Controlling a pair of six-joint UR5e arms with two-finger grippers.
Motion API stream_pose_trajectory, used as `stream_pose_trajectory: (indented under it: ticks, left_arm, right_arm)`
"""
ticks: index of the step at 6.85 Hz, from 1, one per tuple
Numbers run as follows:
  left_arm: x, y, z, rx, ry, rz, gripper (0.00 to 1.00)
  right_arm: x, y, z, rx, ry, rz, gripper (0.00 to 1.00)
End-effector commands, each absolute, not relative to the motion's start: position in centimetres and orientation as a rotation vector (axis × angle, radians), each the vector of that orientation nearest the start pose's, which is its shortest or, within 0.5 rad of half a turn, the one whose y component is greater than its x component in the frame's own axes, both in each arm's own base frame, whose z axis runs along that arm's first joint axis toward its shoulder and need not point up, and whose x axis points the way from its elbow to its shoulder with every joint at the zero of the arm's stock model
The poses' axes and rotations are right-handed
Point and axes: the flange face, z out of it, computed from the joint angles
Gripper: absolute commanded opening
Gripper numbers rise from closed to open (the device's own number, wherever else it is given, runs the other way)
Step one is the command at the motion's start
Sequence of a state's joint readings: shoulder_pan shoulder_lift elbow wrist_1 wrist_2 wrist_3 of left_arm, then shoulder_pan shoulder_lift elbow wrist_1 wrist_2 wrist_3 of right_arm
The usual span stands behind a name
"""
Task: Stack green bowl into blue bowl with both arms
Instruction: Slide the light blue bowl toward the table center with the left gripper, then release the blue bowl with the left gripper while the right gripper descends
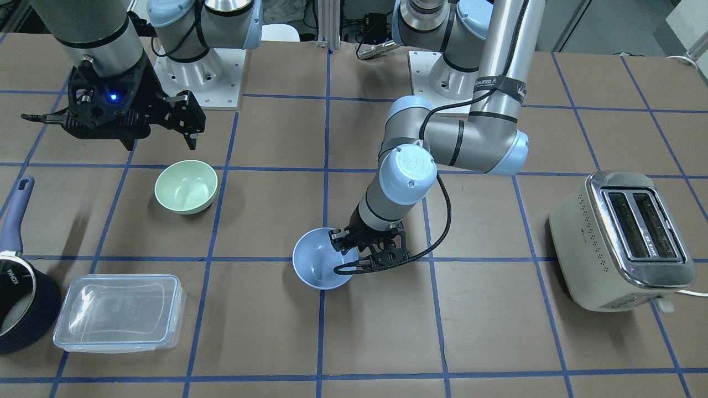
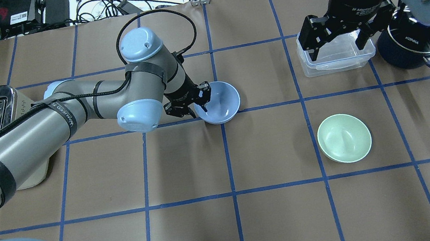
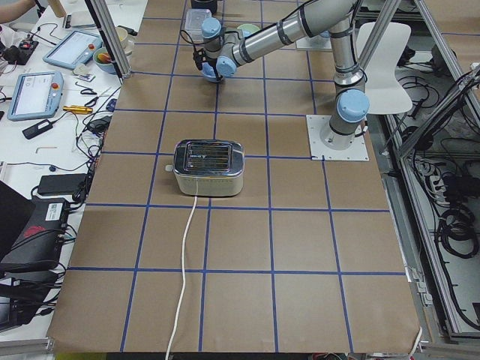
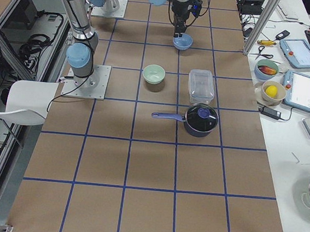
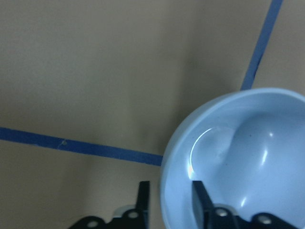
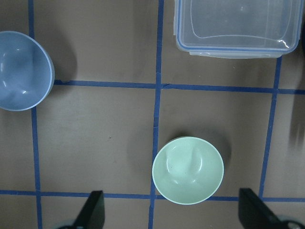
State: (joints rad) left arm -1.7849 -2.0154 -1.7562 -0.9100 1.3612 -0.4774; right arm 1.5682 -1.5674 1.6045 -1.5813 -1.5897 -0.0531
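On the table (image 1: pixel 265 331), the left gripper (image 2: pixel 201 104) has its fingers (image 5: pixel 200 202) astride the blue bowl (image 2: pixel 223 102) rim, unclamped. The right gripper (image 2: pixel 336 51) gapes wide, empty.

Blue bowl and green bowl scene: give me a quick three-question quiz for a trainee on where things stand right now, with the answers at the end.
1. Fill in: the right gripper hangs above the table with its jaws ___, holding nothing.
2. Multiple choice: which gripper has one finger inside the blue bowl and one outside its rim? A) the left gripper B) the right gripper C) neither
3. True or false: the green bowl sits inside the blue bowl.

Key: 1 open; 2 A; 3 false. The two bowls stand apart on the table.
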Motion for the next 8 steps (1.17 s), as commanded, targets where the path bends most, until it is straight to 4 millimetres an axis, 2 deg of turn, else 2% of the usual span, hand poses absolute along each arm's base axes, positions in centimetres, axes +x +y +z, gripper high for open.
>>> stream_pose_trajectory:
  ticks: [1,2,3,4,5,6,7,8]
  left_arm:
    - [-22.0,-56.9,26.3,-0.175,3.281,-0.041,1.0]
    - [-17.3,-57.7,30.0,-0.228,3.293,-0.084,1.0]
    - [-14.1,-57.2,34.0,-0.222,3.281,-0.025,1.0]
    - [-11.4,-56.6,38.8,-0.138,3.228,0.07,1.0]
    - [-7.6,-55.8,44.3,-0.054,3.144,0.146,1.0]
    - [-5.9,-54.2,49.2,-0.053,3.148,0.154,1.0]
    - [-6.6,-51.5,52.1,-0.021,3.139,0.112,1.0]
    - [-6.8,-49.7,53.7,-0.043,3.143,0.044,1.0]
  right_arm:
    - [13.0,-47.6,40.5,-0.081,3.139,0.224,1.0]
    - [12.9,-46.0,35.4,-0.082,3.139,0.292,1.0]
    - [12.9,-44.0,30.3,-0.073,3.139,0.303,1.0]
    - [12.9,-42.0,26.0,-0.08,3.14,0.293,1.0]
    - [13.0,-40.9,23.7,-0.082,3.14,0.276,1.0]
    - [13.1,-41.3,22.0,-0.089,3.144,0.238,0.95]
    - [13.3,-41.8,20.8,-0.101,3.146,0.231,0.88]
    - [13.3,-41.7,20.4,-0.099,3.145,0.242,0.58]
